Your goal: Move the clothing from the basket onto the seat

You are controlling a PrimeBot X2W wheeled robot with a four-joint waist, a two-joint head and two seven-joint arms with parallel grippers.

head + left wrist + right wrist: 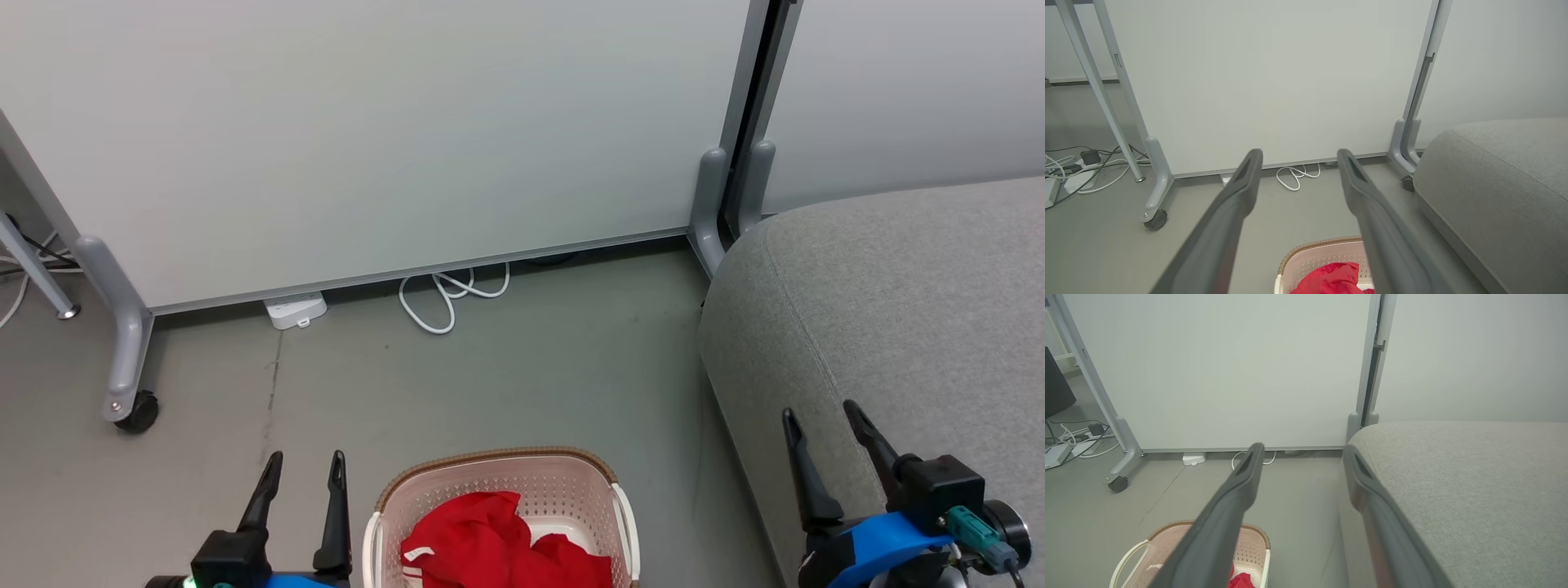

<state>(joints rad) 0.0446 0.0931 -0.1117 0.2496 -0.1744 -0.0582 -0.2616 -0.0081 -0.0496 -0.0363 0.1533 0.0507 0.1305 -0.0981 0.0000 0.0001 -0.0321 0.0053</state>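
Your left gripper [304, 459] and right gripper [819, 411] both gape wide, empty. The clothing [490, 531] sits crumpled in the basket [498, 454], near the seat [898, 302]. It looks soft, light, floppy: pinch the raised fold on top.

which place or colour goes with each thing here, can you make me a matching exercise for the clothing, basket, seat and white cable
Things:
1. clothing
2. basket
3. seat
4. white cable

Matches:
A. grey, at the right of the head view
B. cream with a brown rim, standing on the floor
C. coiled on the floor at the foot of the partition
D. red, bunched inside the basket

Pairs: 1-D, 2-B, 3-A, 4-C
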